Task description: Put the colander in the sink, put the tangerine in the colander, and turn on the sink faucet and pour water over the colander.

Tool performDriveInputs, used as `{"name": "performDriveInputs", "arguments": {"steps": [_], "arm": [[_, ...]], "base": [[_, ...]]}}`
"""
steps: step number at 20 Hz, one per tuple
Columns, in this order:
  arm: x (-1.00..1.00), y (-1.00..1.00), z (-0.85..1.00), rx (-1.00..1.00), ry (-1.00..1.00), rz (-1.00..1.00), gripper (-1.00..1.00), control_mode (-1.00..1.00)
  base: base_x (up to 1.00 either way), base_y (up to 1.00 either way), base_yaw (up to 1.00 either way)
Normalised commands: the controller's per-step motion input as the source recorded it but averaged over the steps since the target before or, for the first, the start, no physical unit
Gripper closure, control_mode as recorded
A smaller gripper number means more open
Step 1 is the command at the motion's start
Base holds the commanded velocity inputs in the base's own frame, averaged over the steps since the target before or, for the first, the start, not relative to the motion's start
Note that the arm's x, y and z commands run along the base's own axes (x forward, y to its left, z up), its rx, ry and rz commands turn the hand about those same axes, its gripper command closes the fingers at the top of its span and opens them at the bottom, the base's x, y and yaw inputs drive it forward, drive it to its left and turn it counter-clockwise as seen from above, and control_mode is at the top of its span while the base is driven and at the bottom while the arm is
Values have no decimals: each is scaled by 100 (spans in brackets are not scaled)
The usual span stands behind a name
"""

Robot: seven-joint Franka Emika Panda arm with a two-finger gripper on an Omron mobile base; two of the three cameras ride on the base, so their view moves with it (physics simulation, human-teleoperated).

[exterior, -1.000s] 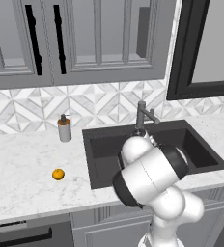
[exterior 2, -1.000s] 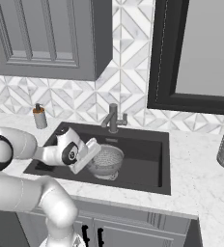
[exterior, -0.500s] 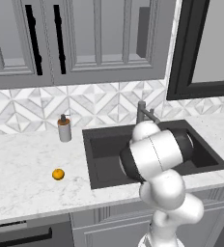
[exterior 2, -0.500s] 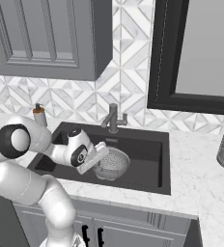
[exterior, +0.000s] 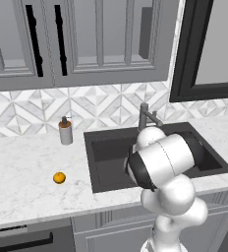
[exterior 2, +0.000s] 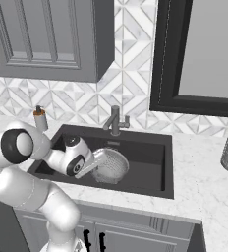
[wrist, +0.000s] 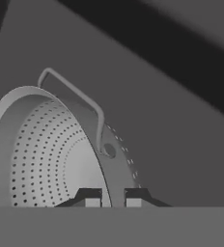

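The sink (exterior 2: 150, 162) is a dark basin set in the marble counter (exterior: 22, 182), and the sink faucet (exterior 2: 115, 119) stands at its back edge. Inside the basin, the colander (exterior 2: 112, 165) is tilted, its rim pinched between the two fingertips of the gripper (wrist: 113, 198), which is closed narrowly on it. The soap dispenser (exterior: 65, 131) stands to the left of the sink. The tangerine (exterior: 59, 177) lies on the counter, well apart from the basin.

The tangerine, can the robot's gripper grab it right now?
Probably not yet: the gripper is pinching the colander rim inside the sink. The tangerine sits unblocked on the counter.
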Motion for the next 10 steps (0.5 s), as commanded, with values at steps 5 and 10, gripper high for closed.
{"name": "performDriveInputs", "arguments": {"steps": [5,10], "arm": [[32,50,-14,7,-9,-35,100,-100],[12,45,-11,5,-3,-34,100,-100]], "base": [[0,0,0],[0,0,0]]}}
